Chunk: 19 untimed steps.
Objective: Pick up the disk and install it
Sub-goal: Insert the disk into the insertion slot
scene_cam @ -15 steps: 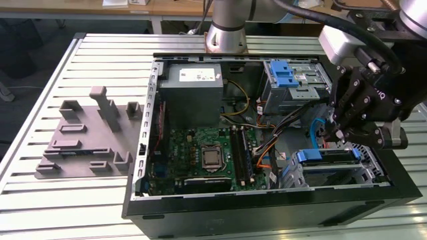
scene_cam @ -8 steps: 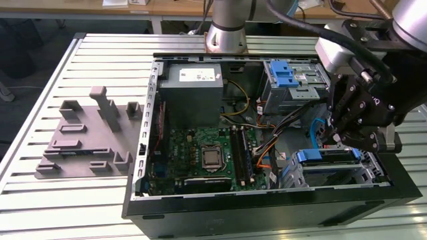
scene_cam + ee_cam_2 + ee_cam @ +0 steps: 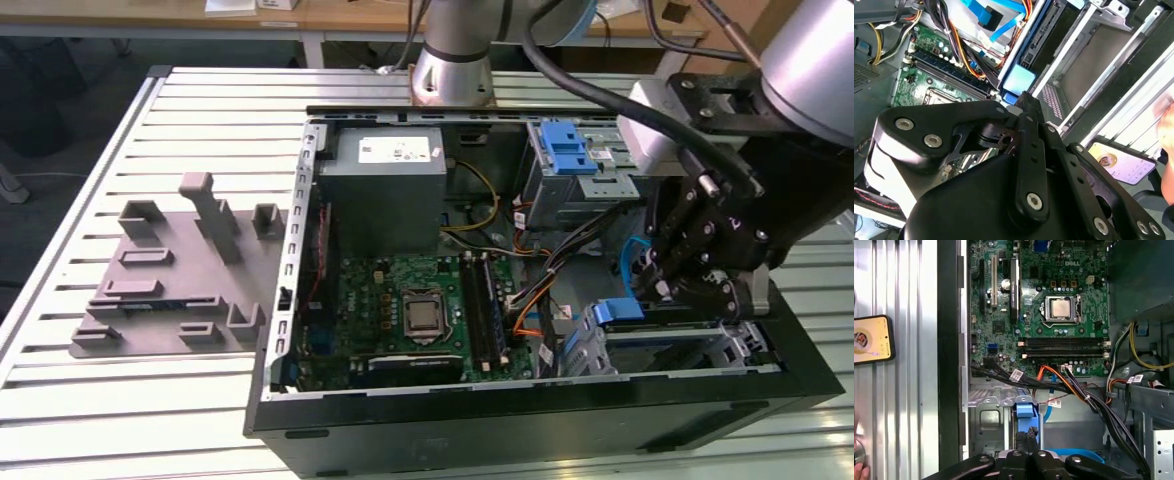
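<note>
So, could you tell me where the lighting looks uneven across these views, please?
Exterior view: the silver robot arm segment is washed out above the shadowed black gripper; first wrist view: the pale slatted metal table glares, the grey metal box sits shaded.

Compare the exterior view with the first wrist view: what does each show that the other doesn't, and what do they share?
Exterior view adds: the grey fixture plate on the table beside the case, and the arm's base behind it. First wrist view adds: a phone lying on the slatted table outside the case wall. Shared: the motherboard with its processor, the orange and black cables, and the gripper at the blue-bracketed disk.
</note>
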Each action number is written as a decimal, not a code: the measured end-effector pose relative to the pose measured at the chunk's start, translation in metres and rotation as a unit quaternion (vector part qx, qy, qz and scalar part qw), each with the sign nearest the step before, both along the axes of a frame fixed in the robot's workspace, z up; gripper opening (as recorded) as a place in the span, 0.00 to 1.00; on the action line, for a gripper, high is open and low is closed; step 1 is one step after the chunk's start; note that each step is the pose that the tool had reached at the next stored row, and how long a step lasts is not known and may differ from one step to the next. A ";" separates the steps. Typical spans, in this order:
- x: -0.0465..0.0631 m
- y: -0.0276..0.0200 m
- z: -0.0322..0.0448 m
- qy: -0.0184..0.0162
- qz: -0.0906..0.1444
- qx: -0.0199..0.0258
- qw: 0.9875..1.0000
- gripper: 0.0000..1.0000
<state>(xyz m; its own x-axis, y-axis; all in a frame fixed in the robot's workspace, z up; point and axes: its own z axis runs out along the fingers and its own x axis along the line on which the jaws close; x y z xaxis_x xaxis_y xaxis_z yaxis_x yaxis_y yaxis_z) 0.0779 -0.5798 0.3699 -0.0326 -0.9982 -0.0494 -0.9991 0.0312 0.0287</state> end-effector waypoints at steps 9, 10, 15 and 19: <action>0.000 0.0000 -0.0163 0.000 0.000 0.000 1.000 0.11; 0.000 0.0000 -0.0180 0.000 0.000 0.000 1.000 0.11; 0.000 0.0000 -0.0241 0.000 0.000 0.000 1.000 0.11; 0.000 0.0000 -0.0267 0.000 0.000 0.000 1.000 0.11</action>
<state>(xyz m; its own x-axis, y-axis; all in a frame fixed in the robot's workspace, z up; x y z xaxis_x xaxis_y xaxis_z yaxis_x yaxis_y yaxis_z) 0.0781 -0.5798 0.3432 -0.0326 -0.9982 -0.0495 -0.9991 0.0313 0.0286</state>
